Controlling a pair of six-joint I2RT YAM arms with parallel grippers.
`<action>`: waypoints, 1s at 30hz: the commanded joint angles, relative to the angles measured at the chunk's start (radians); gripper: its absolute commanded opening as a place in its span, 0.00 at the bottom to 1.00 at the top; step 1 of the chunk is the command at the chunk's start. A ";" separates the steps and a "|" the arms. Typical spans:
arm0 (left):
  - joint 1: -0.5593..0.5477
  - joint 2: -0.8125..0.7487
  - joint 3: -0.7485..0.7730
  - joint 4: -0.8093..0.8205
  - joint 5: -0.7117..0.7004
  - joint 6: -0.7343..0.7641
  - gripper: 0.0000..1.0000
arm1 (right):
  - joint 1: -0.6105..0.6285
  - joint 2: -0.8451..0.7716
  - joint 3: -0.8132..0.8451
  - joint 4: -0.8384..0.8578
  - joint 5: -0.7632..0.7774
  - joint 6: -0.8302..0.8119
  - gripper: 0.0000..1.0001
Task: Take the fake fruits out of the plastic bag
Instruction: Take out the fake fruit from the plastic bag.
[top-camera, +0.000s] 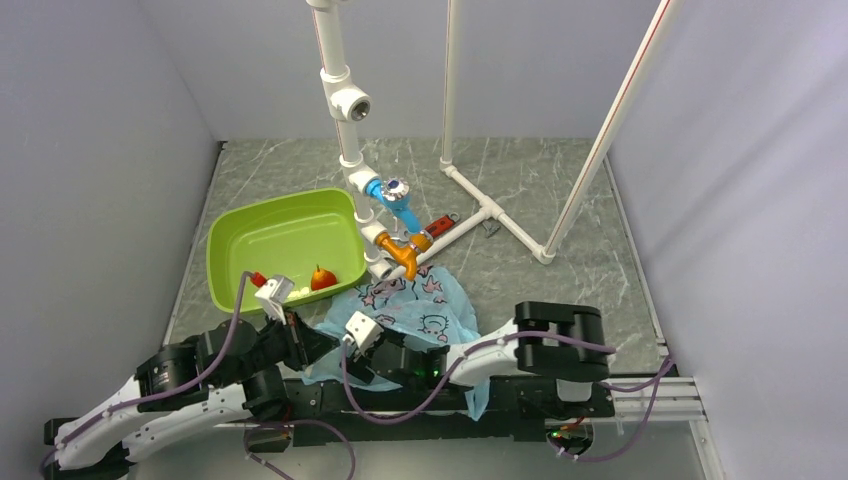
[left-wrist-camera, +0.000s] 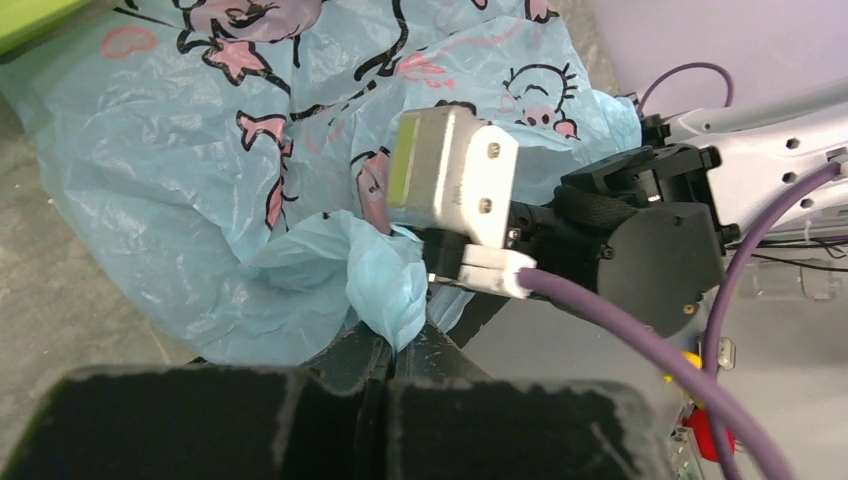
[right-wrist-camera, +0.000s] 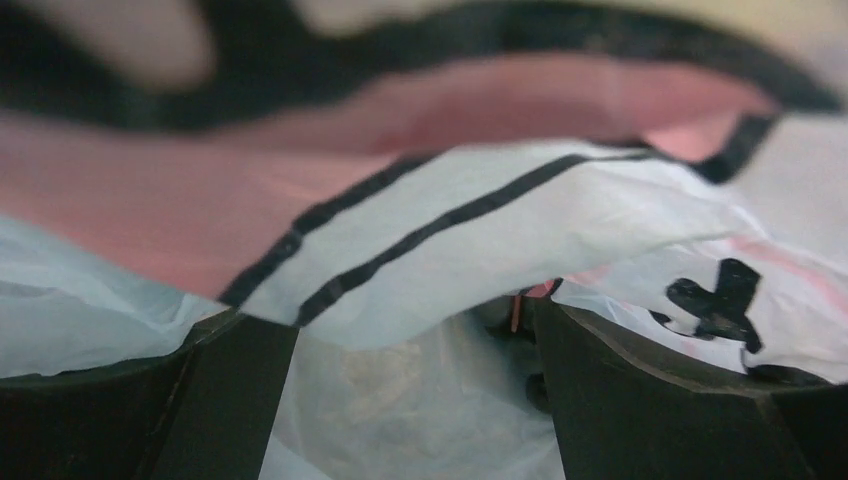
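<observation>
The light-blue plastic bag (top-camera: 412, 308) with pink-and-black prints lies crumpled at the table's near middle. My left gripper (top-camera: 322, 345) is shut on a twisted fold of the bag's near edge (left-wrist-camera: 392, 300). My right gripper (top-camera: 350, 352) reaches in from the right, and its wrist camera block (left-wrist-camera: 452, 178) sits just beyond that fold. Its fingers (right-wrist-camera: 600, 390) stand wide apart inside the bag, with printed plastic (right-wrist-camera: 480, 240) draped over them. A small dark shape (right-wrist-camera: 537, 392) shows beside the right finger; I cannot tell what it is. The grapes and the green fruit are hidden.
A lime-green tub (top-camera: 275, 235) stands left of the bag and holds a red fruit (top-camera: 322, 279) and small bits. A white pipe frame (top-camera: 480, 205) with blue and orange fittings (top-camera: 405, 225) rises just behind the bag. Grey walls close in on both sides.
</observation>
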 joint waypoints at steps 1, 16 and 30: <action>-0.004 -0.012 -0.003 -0.034 -0.004 0.003 0.00 | -0.023 0.076 0.041 0.125 0.018 -0.069 0.88; -0.004 -0.074 -0.007 -0.094 -0.068 -0.021 0.00 | -0.054 0.099 -0.020 0.012 -0.051 0.092 0.24; -0.006 -0.005 -0.033 0.007 -0.054 -0.013 0.00 | -0.028 -0.299 -0.110 -0.195 -0.110 0.119 0.00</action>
